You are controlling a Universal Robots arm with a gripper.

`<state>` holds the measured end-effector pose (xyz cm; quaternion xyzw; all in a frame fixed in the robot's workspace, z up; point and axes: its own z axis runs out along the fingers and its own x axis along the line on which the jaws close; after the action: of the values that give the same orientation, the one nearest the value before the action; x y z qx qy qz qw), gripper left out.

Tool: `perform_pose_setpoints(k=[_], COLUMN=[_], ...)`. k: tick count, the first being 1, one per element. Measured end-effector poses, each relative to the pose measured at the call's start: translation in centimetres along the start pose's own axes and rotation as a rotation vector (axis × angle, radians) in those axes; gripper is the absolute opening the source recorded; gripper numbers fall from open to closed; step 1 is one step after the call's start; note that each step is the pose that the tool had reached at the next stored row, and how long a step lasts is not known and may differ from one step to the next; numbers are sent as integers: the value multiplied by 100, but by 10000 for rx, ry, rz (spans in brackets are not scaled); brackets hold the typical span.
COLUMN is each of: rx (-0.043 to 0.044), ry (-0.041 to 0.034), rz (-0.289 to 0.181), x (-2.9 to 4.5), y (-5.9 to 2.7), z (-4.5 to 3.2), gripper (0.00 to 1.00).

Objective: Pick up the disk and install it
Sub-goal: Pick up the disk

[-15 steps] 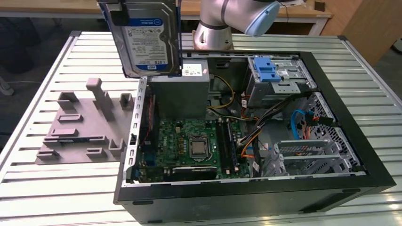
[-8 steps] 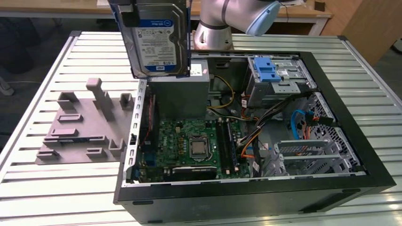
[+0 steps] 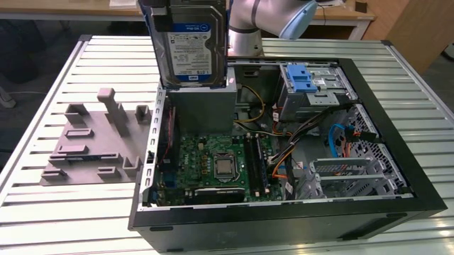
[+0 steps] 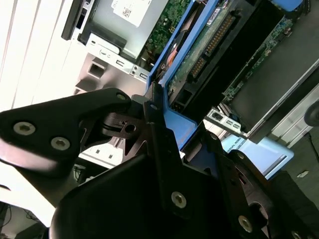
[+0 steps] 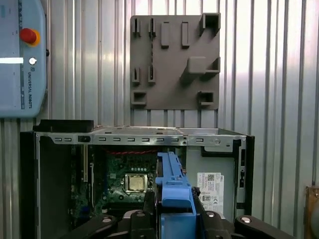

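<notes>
Your black gripper (image 4: 158, 112) clamps the silver-grey blue-framed hard disk (image 3: 190, 42) upright above the open black computer case (image 3: 284, 215).

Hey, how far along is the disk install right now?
Pickup looks done: the gripper is shut on the disk by its blue bracket, holding it raised over the open computer case. Left: installing; the disk is not seated in the case yet.

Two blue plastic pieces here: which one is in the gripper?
The bracket framing the disk, held upright above the case; the ribbed latch sits on the drive cage.
</notes>
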<state>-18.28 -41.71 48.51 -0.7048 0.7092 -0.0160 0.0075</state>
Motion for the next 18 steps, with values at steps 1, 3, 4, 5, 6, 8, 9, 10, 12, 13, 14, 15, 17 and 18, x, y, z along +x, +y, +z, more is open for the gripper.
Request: perform_pose_setpoints(k=[1,3,4,5,6,8,9,10,12,13,14,15,17,18], rx=[-1,-4,-3,-3,-3,-4,-4,-4,-4,-5,-5,-5,-5,-5], ry=[0,3,3,3,4,6,6,6,8,9,9,9,9,9], rz=[17,61,82,103,123,164,182,202,232,242,248,252,256,258], x=[3,12,16,21,25,34,39,45,57,61,64,67,72,73], y=[-7,-15,-19,-22,-26,-33,-36,-40,-49,-58,-71,-88,-128,-145], z=[3,7,10,13,16,21,24,27,32,33,34,35,38,38], gripper=[36,36,36,36,36,36,36,36,36,36,36,36,36,36])
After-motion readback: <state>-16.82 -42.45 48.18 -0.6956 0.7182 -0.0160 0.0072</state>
